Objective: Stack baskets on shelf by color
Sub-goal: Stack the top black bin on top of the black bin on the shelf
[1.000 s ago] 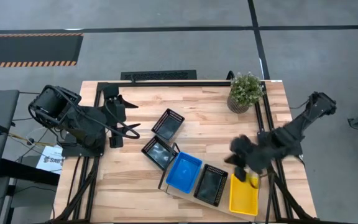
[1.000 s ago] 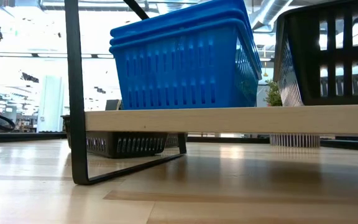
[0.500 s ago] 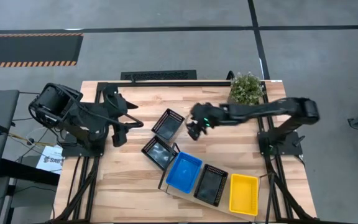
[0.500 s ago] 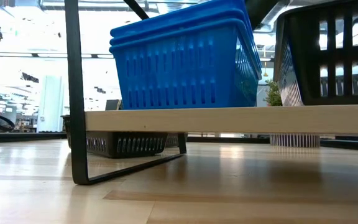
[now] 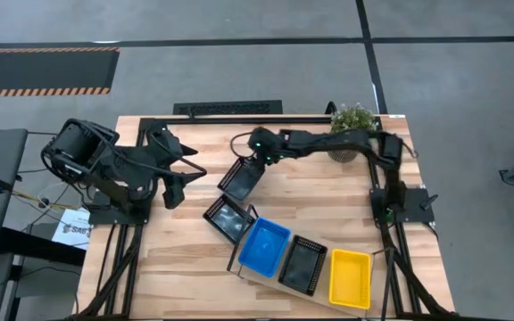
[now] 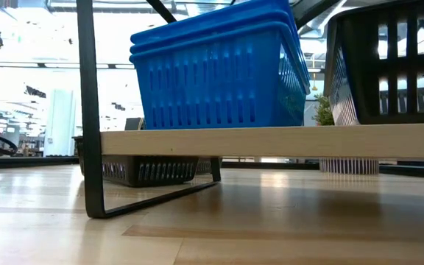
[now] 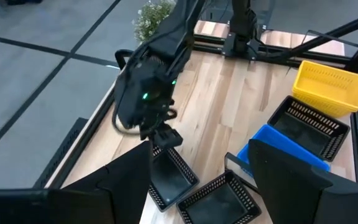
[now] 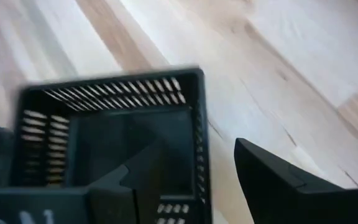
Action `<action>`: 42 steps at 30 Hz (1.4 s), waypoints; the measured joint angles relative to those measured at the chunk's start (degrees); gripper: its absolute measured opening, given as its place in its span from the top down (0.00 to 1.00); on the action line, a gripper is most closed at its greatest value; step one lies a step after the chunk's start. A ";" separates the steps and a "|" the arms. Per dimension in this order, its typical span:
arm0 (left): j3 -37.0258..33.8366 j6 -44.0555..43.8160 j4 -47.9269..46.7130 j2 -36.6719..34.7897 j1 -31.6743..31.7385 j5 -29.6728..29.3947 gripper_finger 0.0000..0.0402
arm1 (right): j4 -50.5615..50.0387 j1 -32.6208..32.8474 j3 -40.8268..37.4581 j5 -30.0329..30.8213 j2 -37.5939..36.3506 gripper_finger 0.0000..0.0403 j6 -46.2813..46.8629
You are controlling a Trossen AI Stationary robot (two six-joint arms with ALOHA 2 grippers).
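Note:
On the shelf (image 5: 255, 277) at the near edge stand blue baskets (image 5: 264, 247), a black basket (image 5: 302, 265) and yellow baskets (image 5: 350, 278); the low view shows the blue stack (image 6: 212, 73) resting on the board (image 6: 271, 140). Two black baskets lie loose on the table, one mid-table (image 5: 242, 178) and one nearer (image 5: 228, 218). My right gripper (image 5: 251, 161) is open over the far end of the mid-table basket (image 8: 104, 130), one finger above its inside and one outside its end wall. My left gripper (image 5: 191, 174) hovers open at the left.
A potted green plant (image 5: 353, 125) stands at the far right corner, beside my outstretched right arm. Black frame rails run along the table's far and side edges. Bare wood lies between the loose baskets and the right edge.
My right gripper has left the yellow baskets at the shelf's right end and swept down and toward the far left, reaching the mid-table black basket. My left gripper has stayed in place. No basket has moved.

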 joint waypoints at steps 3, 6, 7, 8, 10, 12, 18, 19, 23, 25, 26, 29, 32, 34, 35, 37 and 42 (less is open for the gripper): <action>0.00 0.00 0.00 0.00 0.00 -0.30 0.37 | -5.57 -0.50 4.10 -0.03 3.88 0.47 -0.91; 0.00 0.78 0.02 0.00 0.00 -0.43 0.37 | -9.51 -0.64 7.06 -0.52 6.86 0.48 -1.22; 0.00 1.31 -0.02 0.00 0.00 -0.52 0.37 | -11.01 -0.63 7.77 -0.63 7.50 0.48 -1.25; 0.00 1.83 0.00 0.00 0.00 -0.62 0.37 | -11.67 -0.51 8.46 -0.66 8.15 0.49 -1.24; 0.00 2.61 0.00 0.00 0.00 -0.85 0.37 | -13.50 -0.28 9.16 -0.63 8.59 0.52 -1.22; 0.00 3.40 0.01 0.00 0.00 -0.91 0.37 | -13.81 0.09 9.21 -0.34 8.46 0.61 -1.20; 0.00 5.05 0.00 0.02 0.00 -2.09 0.37 | -14.99 -0.12 9.34 0.43 6.71 0.95 -0.33; 0.00 5.26 0.00 0.02 0.00 -2.12 0.37 | -15.49 -0.34 9.30 0.42 6.32 0.95 0.13; 0.00 6.55 0.00 0.02 0.00 -2.28 0.37 | -16.41 -1.67 9.15 0.91 2.02 0.98 0.32; 0.00 6.60 0.02 -0.33 0.00 -2.24 0.37 | -15.91 -2.62 9.17 1.04 -2.41 0.97 0.98; 0.00 6.58 0.00 -0.55 0.00 -2.11 0.37 | -16.66 -3.09 9.23 1.03 -4.92 0.97 1.18; 0.00 6.07 0.02 -1.83 0.00 -2.01 0.37 | -21.18 -3.70 9.26 1.03 -13.25 0.99 0.53; 0.00 4.87 0.02 -3.18 0.00 -2.13 0.37 | -28.22 -2.11 9.28 0.15 -22.39 0.98 0.53; 0.00 4.07 0.02 -4.00 0.00 -2.19 0.37 | -34.04 1.01 9.32 -0.42 -27.93 0.99 1.60; 0.00 3.76 0.02 -4.37 0.00 -2.25 0.37 | -37.10 3.04 9.32 -0.52 -30.31 0.99 2.66; 0.02 3.63 0.00 -5.02 -0.02 -2.23 0.37 | -41.83 8.50 8.94 -0.57 -34.66 0.99 5.43; 0.02 3.59 0.00 -5.91 -0.04 -1.94 0.37 | -41.86 26.06 0.90 0.97 -43.55 0.98 20.34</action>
